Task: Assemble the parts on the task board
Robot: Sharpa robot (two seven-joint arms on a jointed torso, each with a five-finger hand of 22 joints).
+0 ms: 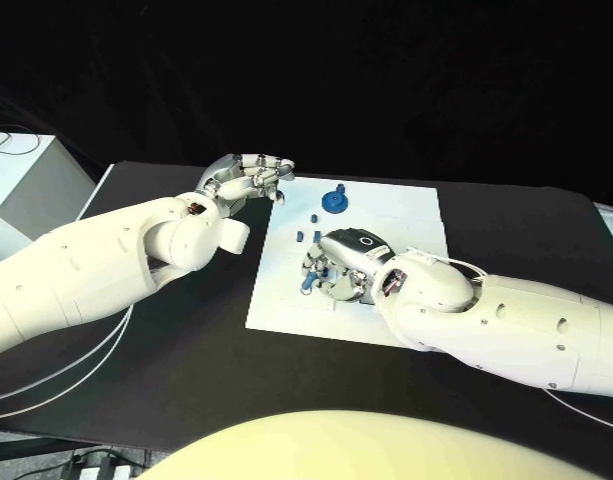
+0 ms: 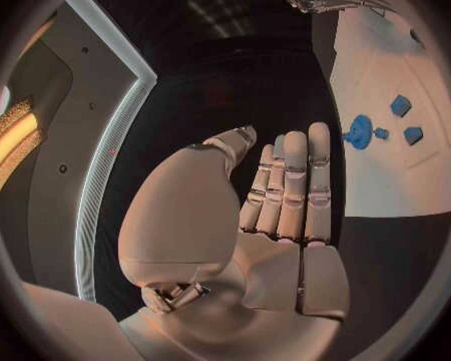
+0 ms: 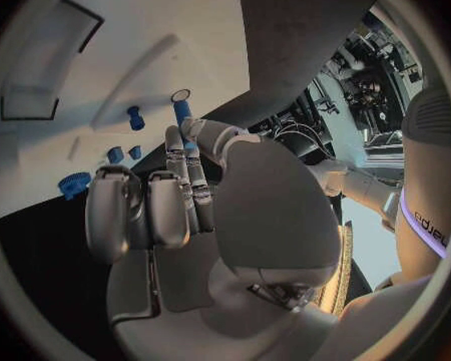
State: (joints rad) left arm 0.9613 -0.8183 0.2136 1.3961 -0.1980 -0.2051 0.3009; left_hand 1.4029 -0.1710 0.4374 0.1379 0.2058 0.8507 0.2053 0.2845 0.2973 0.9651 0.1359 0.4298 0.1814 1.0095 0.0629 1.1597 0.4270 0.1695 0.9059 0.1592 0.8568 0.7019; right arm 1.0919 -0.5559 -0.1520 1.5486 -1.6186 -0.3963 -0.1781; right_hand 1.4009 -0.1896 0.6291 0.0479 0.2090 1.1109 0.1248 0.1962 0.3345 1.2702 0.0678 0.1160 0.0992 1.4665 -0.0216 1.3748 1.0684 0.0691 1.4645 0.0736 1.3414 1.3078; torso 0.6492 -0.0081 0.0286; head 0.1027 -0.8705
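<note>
Early stage: blue parts [image 1: 309,236] loose mid task board [image 1: 393,205], gear-like part [image 1: 335,201] at 12 o'clock. Right hand [image 1: 329,272] pinches a blue peg [image 3: 182,108] over board centre; left hand [image 1: 249,178] empty, fingers loosely apart, off the board's 10 o'clock corner above the surface [image 1: 176,350]

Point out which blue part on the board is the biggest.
The round, gear-like blue part near the board's far edge; the other blue pieces, closer to the right hand, are much smaller.
</note>
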